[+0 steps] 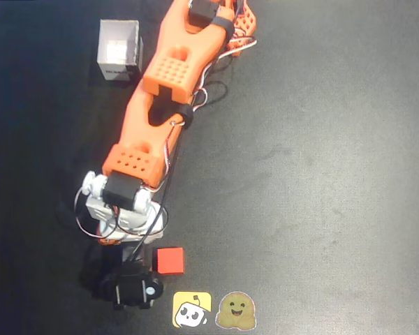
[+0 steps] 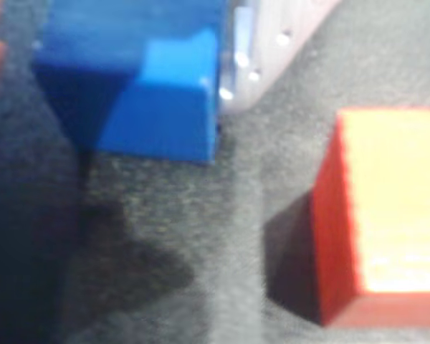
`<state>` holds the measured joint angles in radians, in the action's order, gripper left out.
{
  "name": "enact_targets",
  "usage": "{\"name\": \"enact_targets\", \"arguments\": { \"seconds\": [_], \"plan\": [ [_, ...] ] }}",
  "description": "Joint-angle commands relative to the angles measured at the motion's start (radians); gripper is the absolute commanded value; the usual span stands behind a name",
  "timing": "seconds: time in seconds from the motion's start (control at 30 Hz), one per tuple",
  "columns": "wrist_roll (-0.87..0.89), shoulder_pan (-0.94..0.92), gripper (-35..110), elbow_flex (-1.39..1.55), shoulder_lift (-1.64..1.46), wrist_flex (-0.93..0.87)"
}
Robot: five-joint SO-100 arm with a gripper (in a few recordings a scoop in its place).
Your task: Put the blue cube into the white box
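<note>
- The blue cube (image 2: 140,86) sits right up against the claw (image 2: 233,72) in the wrist view, at the top of the picture, with a pale grey finger (image 2: 272,43) touching its right side.
- An orange bit at the far left edge of that view may be the other finger, but the picture is blurry, so I cannot be sure.
- It looks like the claw has the blue cube between its fingers, yet I cannot tell if it is squeezing it or just sitting around it.
- A dark shadow lies under the blue cube on the table (image 2: 222,251). The cube may be a little off the table, but I cannot tell.
- The red cube (image 2: 387,222) stands on the table near the blue cube, lower and to the right in the wrist view. The two do not touch.
- In the overhead view the claw end of the arm (image 1: 129,279) is just left of the red cube (image 1: 169,260), at the bottom of the picture.
- The white box (image 1: 119,49) is well away from the red cube, up at the top left in the overhead view, on the other side of the long orange arm (image 1: 160,98).
- So the next move turns on this: the blue cube is at the claw, and the white box lies far back toward the arm's base. The arm must fold back a long way to reach it.
</note>
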<state>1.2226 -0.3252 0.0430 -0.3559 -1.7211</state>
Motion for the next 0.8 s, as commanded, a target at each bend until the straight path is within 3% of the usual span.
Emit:
{"name": "enact_targets", "arguments": {
  "seconds": [0.0, 0.27, 0.47, 0.77],
  "plan": [
    [-0.005, -0.009, 26, -0.034, -0.012, -0.083],
    [-0.008, -0.017, 18, -0.034, -0.005, -0.083],
    [0.015, -0.025, 0, -0.023, -0.009, -0.083],
    [0.020, -0.041, 0, 0.127, -0.233, -0.083]
  ]
}}
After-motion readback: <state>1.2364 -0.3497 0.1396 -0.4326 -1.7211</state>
